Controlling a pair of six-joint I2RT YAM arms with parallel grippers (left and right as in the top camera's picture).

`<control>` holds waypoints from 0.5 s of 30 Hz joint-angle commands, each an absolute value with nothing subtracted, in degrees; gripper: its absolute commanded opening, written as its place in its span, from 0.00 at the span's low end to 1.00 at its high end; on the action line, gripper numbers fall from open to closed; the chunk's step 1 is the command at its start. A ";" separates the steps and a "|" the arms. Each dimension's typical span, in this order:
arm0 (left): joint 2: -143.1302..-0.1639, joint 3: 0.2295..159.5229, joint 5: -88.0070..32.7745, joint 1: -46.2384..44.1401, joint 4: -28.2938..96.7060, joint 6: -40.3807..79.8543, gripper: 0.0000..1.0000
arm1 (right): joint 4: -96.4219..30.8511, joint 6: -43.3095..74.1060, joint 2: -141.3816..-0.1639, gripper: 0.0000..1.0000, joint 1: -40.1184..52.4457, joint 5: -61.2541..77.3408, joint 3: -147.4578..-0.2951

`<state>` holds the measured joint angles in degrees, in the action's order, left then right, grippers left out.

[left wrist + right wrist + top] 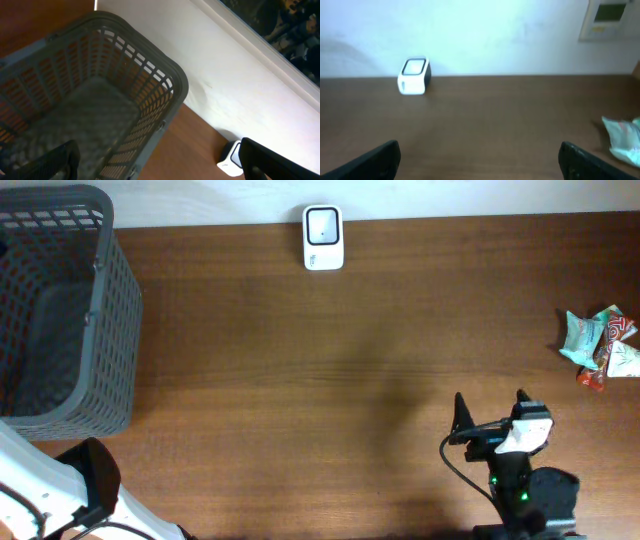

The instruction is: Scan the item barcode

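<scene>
1 white scanner (323, 237) mid far edge of the desk (300, 380), 1 grey basket (115, 330) at the far-left corner. Snack packets (600, 345) heaped at the right edge: looks like 3, overlapping, print too small to read. Left gripper (157, 150) and right gripper (490, 398) both spread wide, holding nothing.

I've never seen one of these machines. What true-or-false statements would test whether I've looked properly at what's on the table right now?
1. The grey basket sits on the left arm's side of the table. True.
2. The white scanner lies inside the basket. False: it stands on the table by the far edge, apart from the basket.
3. The right jaws grip a snack packet. False: they stand open and empty; the snack packets lie on the table off to the right.
4. The basket looks empty. True.
</scene>
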<state>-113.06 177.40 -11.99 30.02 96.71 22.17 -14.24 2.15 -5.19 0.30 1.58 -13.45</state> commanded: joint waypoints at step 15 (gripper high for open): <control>-112.90 177.40 -11.99 30.17 96.68 22.48 0.99 | -1.65 -2.74 -0.19 0.99 -5.04 -0.86 -0.32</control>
